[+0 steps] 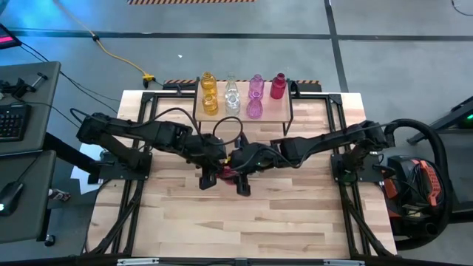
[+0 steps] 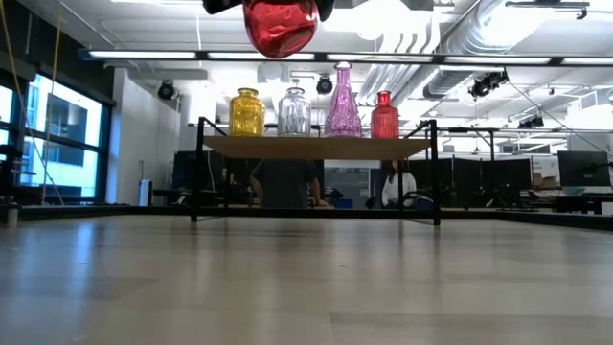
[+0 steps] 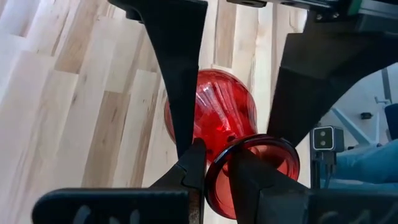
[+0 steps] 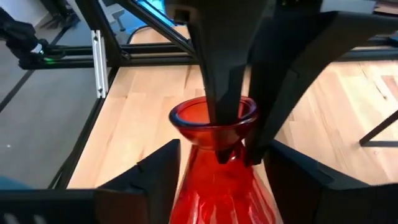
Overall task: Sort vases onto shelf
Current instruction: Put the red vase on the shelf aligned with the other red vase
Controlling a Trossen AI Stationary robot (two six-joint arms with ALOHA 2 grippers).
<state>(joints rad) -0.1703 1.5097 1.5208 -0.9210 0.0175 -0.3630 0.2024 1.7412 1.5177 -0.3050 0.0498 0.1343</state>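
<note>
Seen from above, two dark robot arms reach in from either side of a light wooden desk (image 1: pixel 295 214) and meet near its middle, where they handle one red vase (image 1: pixel 230 172) between them. The left hand (image 1: pixel 209 176) is pressed nearly together, pinching the rim of that vase: in the left wrist view one finger (image 3: pixel 186 171) lies outside the flared red mouth and the other inside it, with the ribbed, bulbous body (image 3: pixel 214 112) hanging over the desk boards. The right hand (image 1: pixel 242 181) is spread wide; in its own wrist view its two fingers (image 4: pixel 158 174) stand on either side of the vase's neck and shoulders with a gap on each side, so whether they touch the glass cannot be told, while the left hand's fingers clamp the rim (image 4: pixel 214 118) from the far side. From desk height, the vase's rounded red body (image 2: pixel 280 27) hangs high in the air, well clear of the desk surface. Behind the arms, at the far edge of the desk, stands the shelf (image 1: pixel 273 111), a small light-wood board on thin black legs. On it stand seven vases: two yellow (image 1: pixel 209 92) at the left end, then two clear (image 1: pixel 232 94), then two pink (image 1: pixel 255 96), and a single red one (image 1: pixel 278 86) at the right end. In the low view, people sit in the room beyond the shelf, partly hidden by it.
</note>
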